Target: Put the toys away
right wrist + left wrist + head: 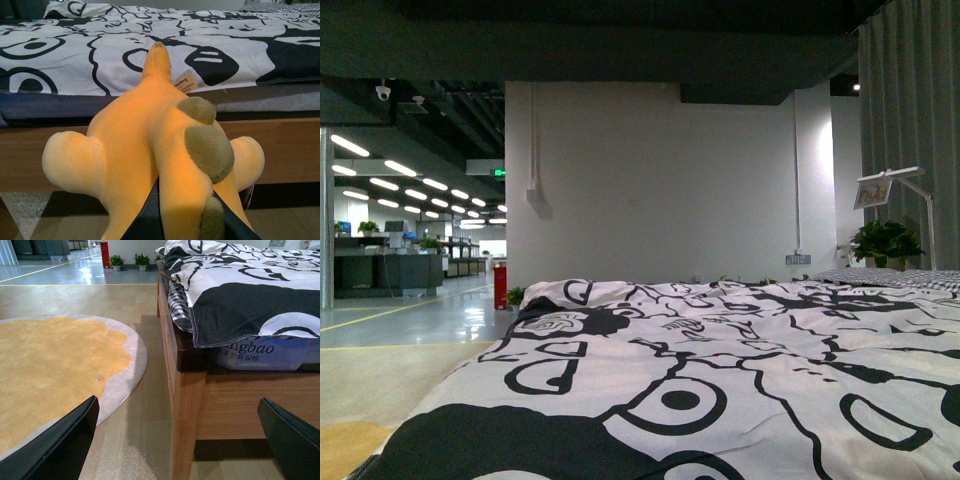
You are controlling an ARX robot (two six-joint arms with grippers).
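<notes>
The orange-yellow plush animal (150,150) fills the right wrist view, with olive-green bumps along its back and a white tag by its pointed tip. My right gripper (185,220) is shut on it, the black fingers (147,215) pinching its body from both sides, low beside the wooden bed frame (290,145). In the left wrist view my left gripper (182,440) is open with nothing between its black fingers (60,440), near the floor by the bed's wooden corner post (187,405). Neither arm shows in the front view.
A black-and-white patterned duvet (720,380) covers the bed. A round orange rug (50,360) with a grey border lies on the wooden floor left of the bed. A white mattress with lettering (260,352) sits under the duvet's edge. Potted plants (129,261) stand by the far wall.
</notes>
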